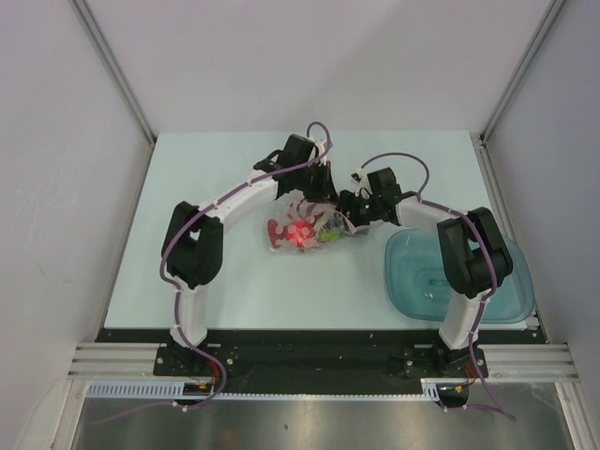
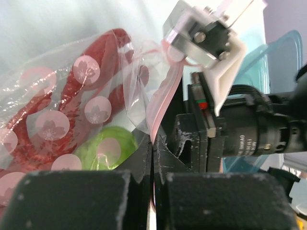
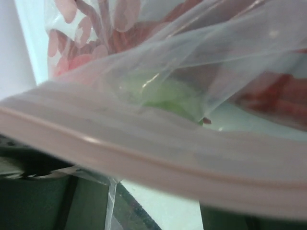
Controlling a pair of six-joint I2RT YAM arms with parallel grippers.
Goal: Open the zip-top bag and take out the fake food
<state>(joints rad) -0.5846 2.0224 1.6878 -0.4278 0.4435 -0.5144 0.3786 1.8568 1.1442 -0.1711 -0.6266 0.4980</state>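
The bag [image 2: 120, 62] is clear plastic printed with pale pink discs, each bearing a darker pink cherry-blossom mark. Its zip strip [image 3: 144, 158] is pinkish. Inside, the lobster [image 2: 103, 48] is deep red and the ball [image 2: 91, 153] is lime green. At the right, the tray [image 1: 497, 291] is translucent teal. The surface [image 1: 234, 281] is pale mint. The arms [image 1: 239, 199] are black and white, with purple cables [image 1: 173, 309].
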